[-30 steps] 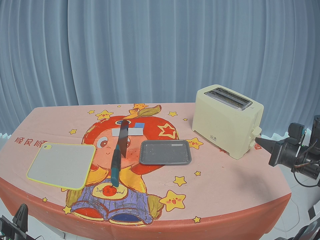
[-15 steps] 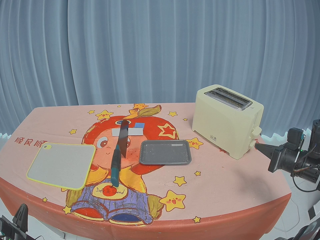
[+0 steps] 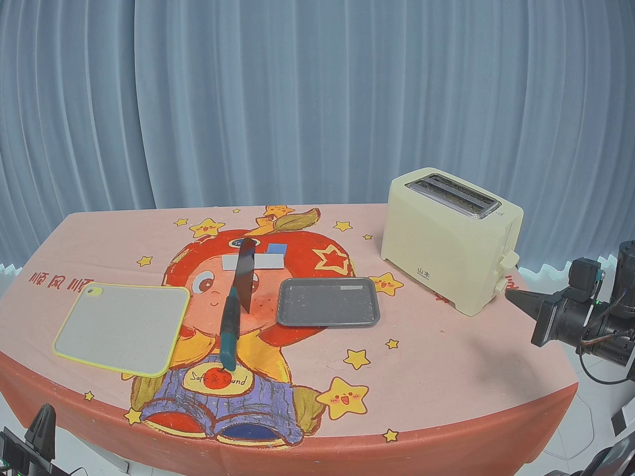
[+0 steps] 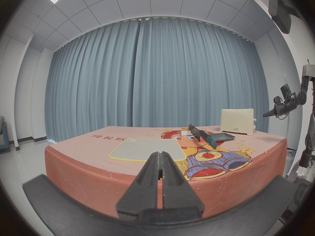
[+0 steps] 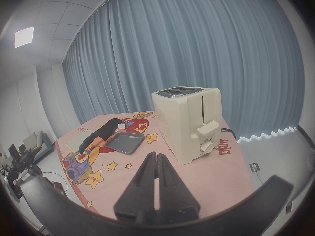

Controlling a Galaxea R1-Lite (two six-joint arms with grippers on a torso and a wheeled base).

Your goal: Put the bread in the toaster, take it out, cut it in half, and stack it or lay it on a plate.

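Cream plastic two-slot toaster point(image 3: 450, 239): slot interiors hidden, contents cannot tell. Black left gripper point(image 3: 45, 410): cut off by head view's lower edge. Small white and blue blocks point(image 3: 268, 260): partly hidden behind teal-handled dark-bladed knife point(image 3: 235, 304).

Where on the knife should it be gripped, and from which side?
Grip the knife by its teal handle, away from the dark blade. Probably come from above with the left hand, closing across the handle: it points toward the near edge of the table, nearer that arm.

Head camera looks down on the bench point(image 3: 456, 371); wrist cameras sit low off its left and right ends, all sharing the toaster point(image 3: 450, 239).
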